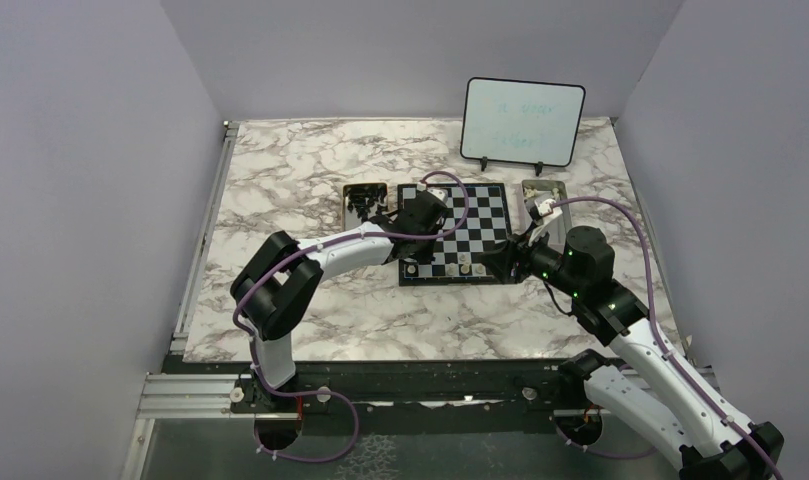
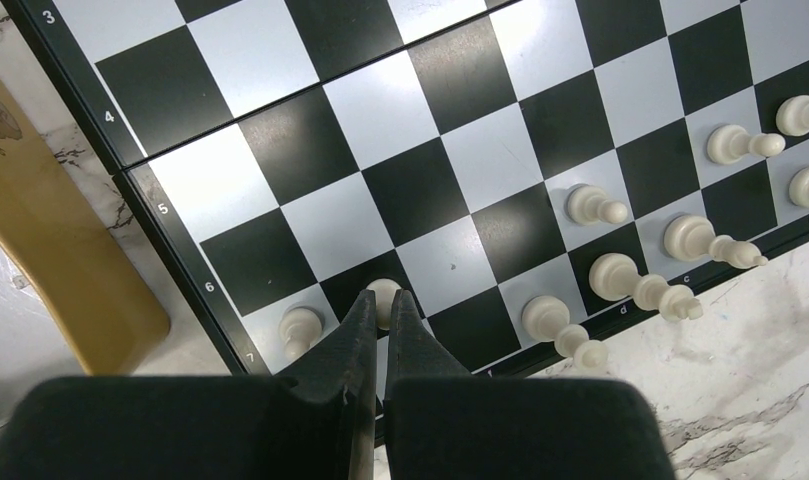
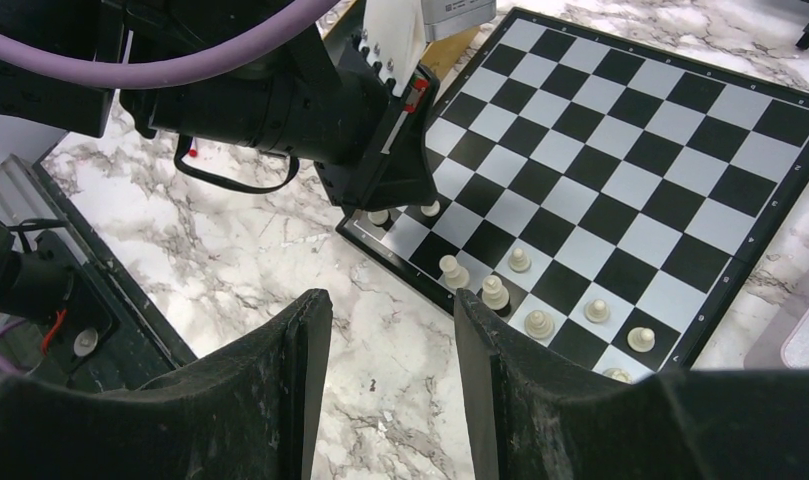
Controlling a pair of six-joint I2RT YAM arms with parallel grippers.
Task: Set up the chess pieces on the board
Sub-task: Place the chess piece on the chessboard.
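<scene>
The black-and-white board lies mid-table. My left gripper reaches over its near-left corner. In the left wrist view this gripper is shut on a small cream-white pawn over a dark square near the board edge. Another pawn stands just left of it. Several more white chess pieces stand along the same edge rows to the right. My right gripper is open with nothing between its fingers. It hangs above the marble beside the board, close to the white pieces.
A small tray with dark pieces sits left of the board, and another tray sits to its right. An upright whiteboard stands behind. Walls close in the table on three sides. The two arms are near each other at the board's near edge.
</scene>
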